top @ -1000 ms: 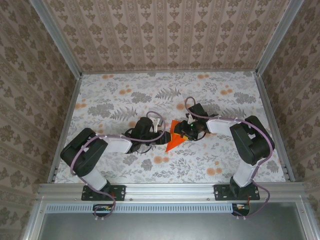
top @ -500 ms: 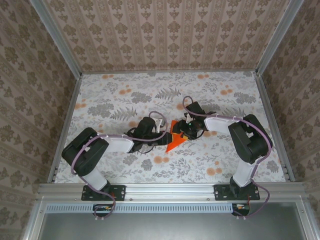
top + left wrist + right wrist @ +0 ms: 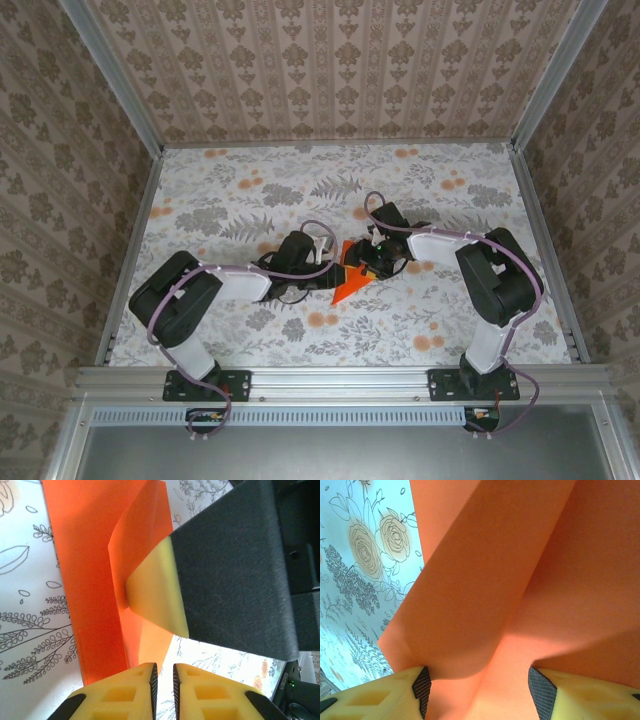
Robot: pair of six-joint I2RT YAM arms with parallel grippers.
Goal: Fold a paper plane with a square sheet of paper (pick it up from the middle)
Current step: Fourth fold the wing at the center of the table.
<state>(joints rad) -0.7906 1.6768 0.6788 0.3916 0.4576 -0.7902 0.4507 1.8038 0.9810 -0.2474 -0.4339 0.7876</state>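
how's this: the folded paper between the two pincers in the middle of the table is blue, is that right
Not blue. The folded paper is bright orange, as the top external view shows. The rest holds: it lies in the middle of the table, between the left pincer and the right pincer.

The left gripper point(image 3: 324, 267) slid slightly toward the right of the frame, closer to the orange paper point(image 3: 344, 287), and closed partway. The right gripper point(image 3: 364, 264) moved a little up and left and opened wider.
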